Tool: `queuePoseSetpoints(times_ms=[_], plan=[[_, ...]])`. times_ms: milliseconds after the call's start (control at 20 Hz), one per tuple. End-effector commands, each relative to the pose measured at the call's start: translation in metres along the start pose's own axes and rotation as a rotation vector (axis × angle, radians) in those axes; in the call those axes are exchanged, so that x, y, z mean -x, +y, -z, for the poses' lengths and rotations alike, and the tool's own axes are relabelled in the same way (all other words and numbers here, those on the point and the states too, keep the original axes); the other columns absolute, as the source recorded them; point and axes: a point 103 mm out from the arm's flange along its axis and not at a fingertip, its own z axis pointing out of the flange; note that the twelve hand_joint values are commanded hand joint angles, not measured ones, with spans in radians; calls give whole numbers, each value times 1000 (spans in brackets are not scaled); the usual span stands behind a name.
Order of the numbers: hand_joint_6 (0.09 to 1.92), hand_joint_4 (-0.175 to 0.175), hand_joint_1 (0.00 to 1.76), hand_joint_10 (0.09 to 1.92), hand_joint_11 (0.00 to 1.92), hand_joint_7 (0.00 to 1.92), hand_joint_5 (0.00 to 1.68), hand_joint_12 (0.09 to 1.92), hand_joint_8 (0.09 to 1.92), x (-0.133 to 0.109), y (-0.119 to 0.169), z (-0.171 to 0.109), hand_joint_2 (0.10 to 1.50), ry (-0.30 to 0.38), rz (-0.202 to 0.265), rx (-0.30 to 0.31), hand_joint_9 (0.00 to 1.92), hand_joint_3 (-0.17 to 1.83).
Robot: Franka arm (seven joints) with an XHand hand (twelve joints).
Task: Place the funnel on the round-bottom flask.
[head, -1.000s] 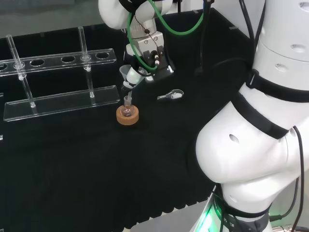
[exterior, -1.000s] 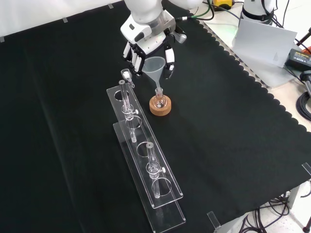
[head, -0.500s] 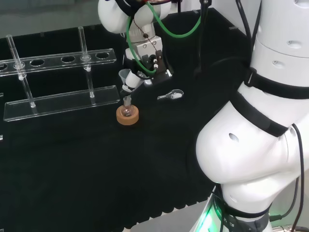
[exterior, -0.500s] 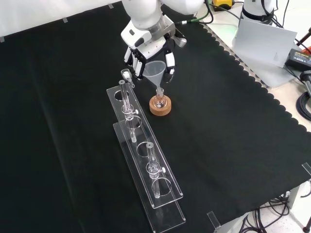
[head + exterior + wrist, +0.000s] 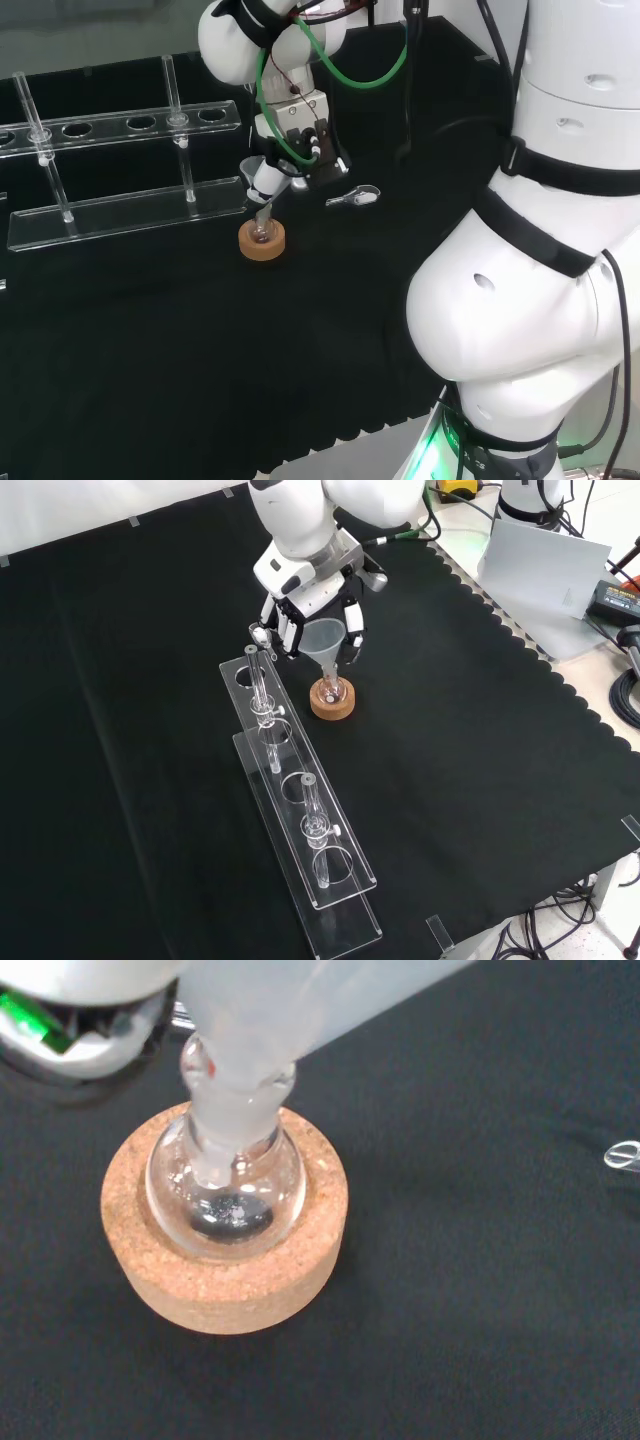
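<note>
While black-and-white robot hand (image 5: 312,620) grips translucent plastic funnel (image 5: 324,645), stem sits at neck of clear glass round-bottom flask (image 5: 225,1185) on cork ring stand (image 5: 333,700). Keep stem vertical, lower until seated, then release without tipping flask.

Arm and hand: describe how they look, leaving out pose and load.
The arm is glossy white, built of rounded bulbous links with black bands at the joints and small round holes in the shell. A green cable loops beside thinner black ones near the wrist. A green light glows at the base. The hand has a white body and black and white fingers.
</note>
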Motion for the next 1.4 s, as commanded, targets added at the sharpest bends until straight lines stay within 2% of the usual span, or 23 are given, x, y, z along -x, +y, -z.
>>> queuePoseSetpoints(times_ms=[50,200,350,450,850,1400], plan=[[664,175,1103,321,671,1525,1238,1211,336,-5,-1,-4,734,-6,1,-7,1345,523],[695,175,1097,316,638,1510,1217,1234,323,-7,-1,-4,748,0,-6,-33,1334,512],[664,137,958,305,567,1369,1019,1275,282,-10,-4,-1,536,-17,-2,-30,1242,737],[655,120,907,301,547,1315,958,1286,277,-12,-8,0,479,-22,-2,-27,1201,768],[704,77,796,313,526,1195,798,1297,316,-18,-19,8,486,-21,-11,3,1127,661],[712,54,748,312,517,1126,701,1302,321,-22,-31,11,499,-8,-27,27,1075,640]])
